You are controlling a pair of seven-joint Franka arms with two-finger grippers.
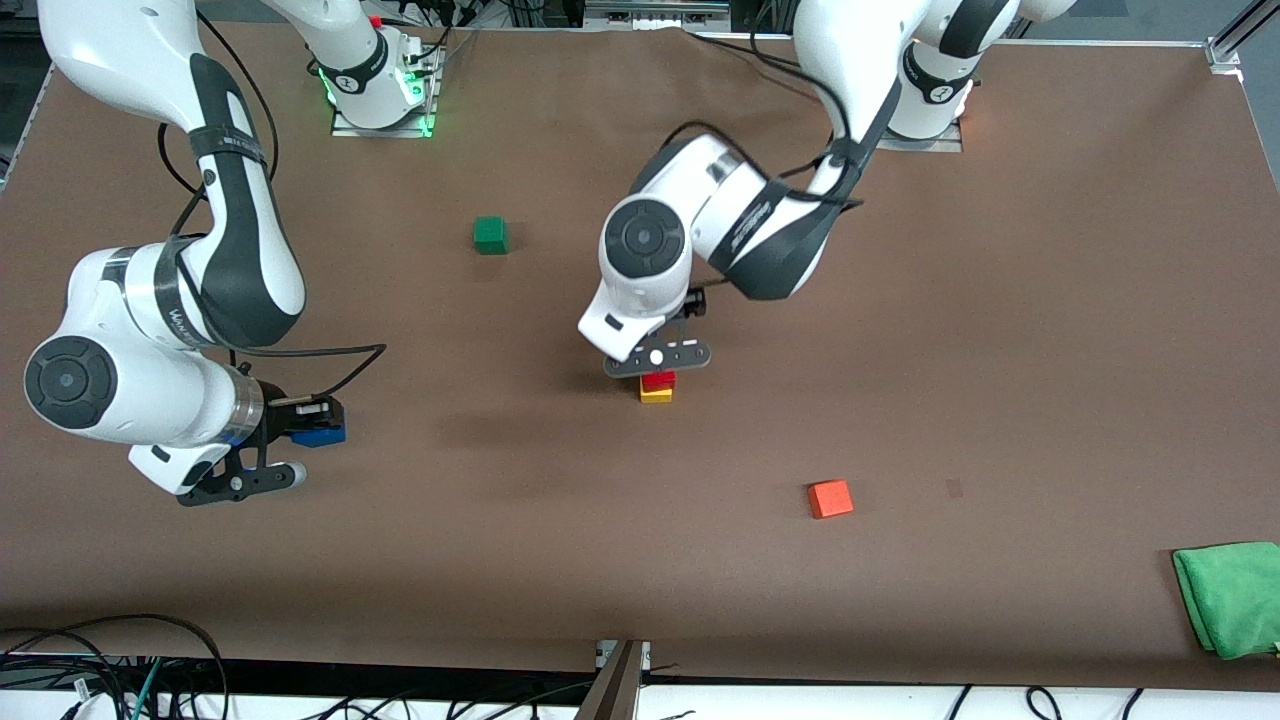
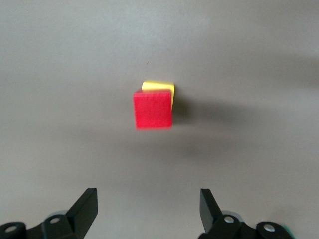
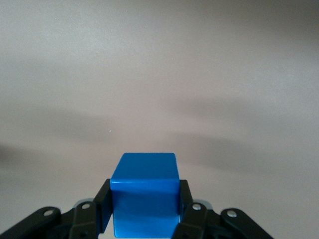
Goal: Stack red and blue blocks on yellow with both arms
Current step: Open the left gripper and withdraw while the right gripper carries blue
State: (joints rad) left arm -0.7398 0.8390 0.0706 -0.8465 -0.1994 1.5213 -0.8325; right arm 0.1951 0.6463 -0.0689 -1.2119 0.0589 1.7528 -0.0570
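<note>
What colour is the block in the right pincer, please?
Bright blue block; clearest in the right wrist view.

The brown table [image 1: 1000, 350] carries 3 cubes, green [image 1: 490, 235], yellow [image 1: 656, 394], orange [image 1: 830, 498], plus a green cloth [image 1: 1232, 597].

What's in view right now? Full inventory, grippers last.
red block: 1, deep red, on the yellow block.
yellow block: 1, yellow, mid-table, under the red block.
blue block: 1, blue, held in the right gripper.
green cube: 1, green, farther from the front camera than the stack.
orange cube: 1, orange, nearer the front camera than the stack.
green cloth: 1, green, left arm's end.
left gripper: open, over the stack.
right gripper: shut on the blue block, right arm's end.
</note>
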